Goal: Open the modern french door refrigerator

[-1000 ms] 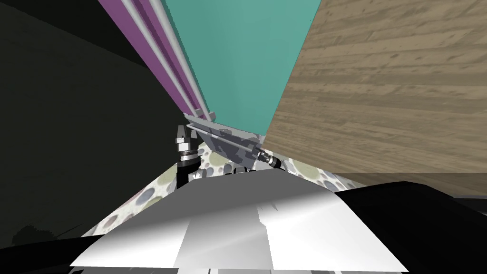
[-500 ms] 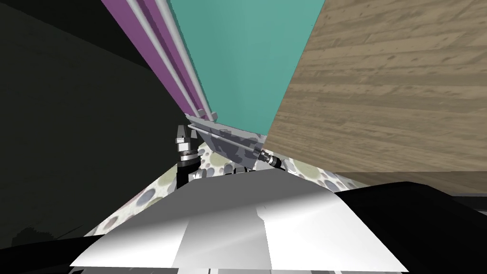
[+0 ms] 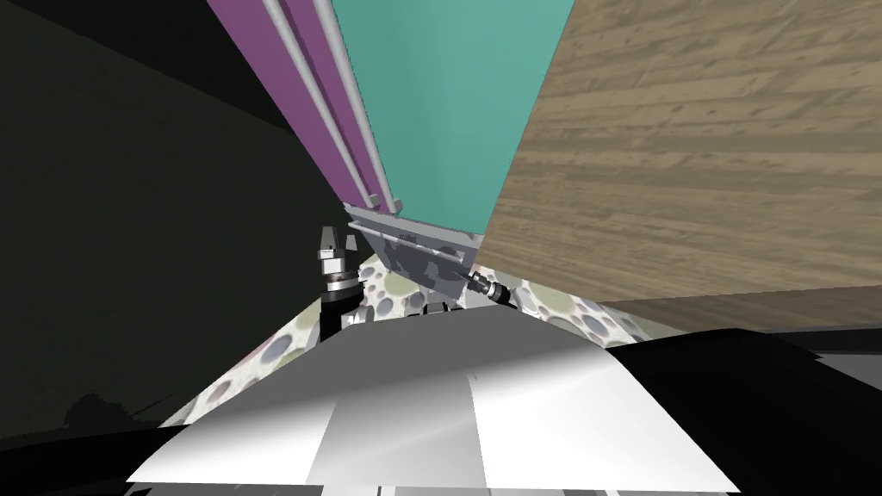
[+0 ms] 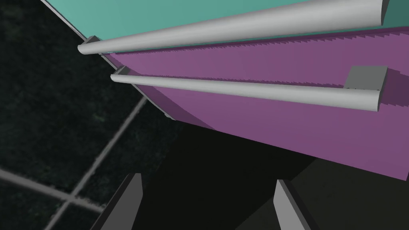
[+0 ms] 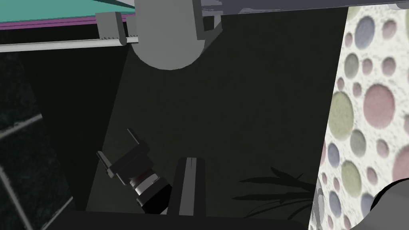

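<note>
Camera swung slightly; left pincer (image 4: 207, 179) gapes empty near the refrigerator handles (image 4: 247, 90), right pincer (image 5: 190, 160) closed.

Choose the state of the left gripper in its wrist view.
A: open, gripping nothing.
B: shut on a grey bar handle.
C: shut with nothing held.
A: the left gripper's two fingers stand wide apart with nothing between them, and the grey bar handle on the purple door lies beyond their tips.

Likely a kitchen, refrigerator doors (image 3: 439, 103), wood panel (image 3: 706, 155)
</note>
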Available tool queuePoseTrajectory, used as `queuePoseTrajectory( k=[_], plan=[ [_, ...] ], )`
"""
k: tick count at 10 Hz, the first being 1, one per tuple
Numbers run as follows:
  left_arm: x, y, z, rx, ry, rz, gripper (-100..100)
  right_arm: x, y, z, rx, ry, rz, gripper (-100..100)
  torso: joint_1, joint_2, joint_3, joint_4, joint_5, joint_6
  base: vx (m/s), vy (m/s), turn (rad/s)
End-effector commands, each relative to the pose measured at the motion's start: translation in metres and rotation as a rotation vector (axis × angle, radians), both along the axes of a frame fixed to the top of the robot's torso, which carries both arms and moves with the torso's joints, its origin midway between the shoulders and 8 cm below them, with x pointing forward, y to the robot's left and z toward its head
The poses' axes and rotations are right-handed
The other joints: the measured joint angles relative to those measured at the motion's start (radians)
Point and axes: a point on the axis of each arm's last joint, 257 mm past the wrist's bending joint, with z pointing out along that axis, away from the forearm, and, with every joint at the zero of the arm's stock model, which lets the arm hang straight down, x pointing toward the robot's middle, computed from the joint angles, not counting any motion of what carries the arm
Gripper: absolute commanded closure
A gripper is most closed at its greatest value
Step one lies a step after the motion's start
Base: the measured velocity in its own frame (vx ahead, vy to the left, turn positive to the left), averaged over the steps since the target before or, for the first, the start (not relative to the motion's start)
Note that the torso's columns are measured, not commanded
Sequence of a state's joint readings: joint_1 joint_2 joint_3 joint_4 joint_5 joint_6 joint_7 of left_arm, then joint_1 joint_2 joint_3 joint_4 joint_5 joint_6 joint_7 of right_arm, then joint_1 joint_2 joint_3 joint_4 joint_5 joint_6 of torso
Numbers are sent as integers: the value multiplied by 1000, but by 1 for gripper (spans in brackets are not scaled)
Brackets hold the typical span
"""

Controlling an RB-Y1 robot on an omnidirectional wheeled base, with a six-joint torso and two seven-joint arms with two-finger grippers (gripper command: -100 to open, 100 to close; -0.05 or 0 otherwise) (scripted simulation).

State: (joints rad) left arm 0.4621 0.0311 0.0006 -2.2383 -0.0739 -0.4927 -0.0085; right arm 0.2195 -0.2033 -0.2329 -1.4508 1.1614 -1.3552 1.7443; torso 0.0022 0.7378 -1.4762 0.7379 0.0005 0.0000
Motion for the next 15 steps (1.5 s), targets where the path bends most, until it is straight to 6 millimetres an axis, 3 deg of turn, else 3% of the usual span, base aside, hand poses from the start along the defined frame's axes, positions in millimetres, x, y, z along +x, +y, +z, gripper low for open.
queuePoseTrajectory(
  k=[1, 8, 15],
  plan=[
    [0, 0, 0, 0, 0, 0, 0, 11, -10, 4, 18, -5, -56, -100, -4, -5, -3, -1, -1, 0, 15, 78, -127],
    [0, 0, 0, 0, 0, 0, 0, 52, -57, 18, 102, -16, -286, -100, -3, 2, 1, 1, -1, 0, 66, 127, -132],
    [0, 0, 0, 0, 0, 0, 0, 84, -137, 27, 160, -15, -547, -100, -3, 0, 0, 0, -1, 0, 49, 144, -147]
  ],
)
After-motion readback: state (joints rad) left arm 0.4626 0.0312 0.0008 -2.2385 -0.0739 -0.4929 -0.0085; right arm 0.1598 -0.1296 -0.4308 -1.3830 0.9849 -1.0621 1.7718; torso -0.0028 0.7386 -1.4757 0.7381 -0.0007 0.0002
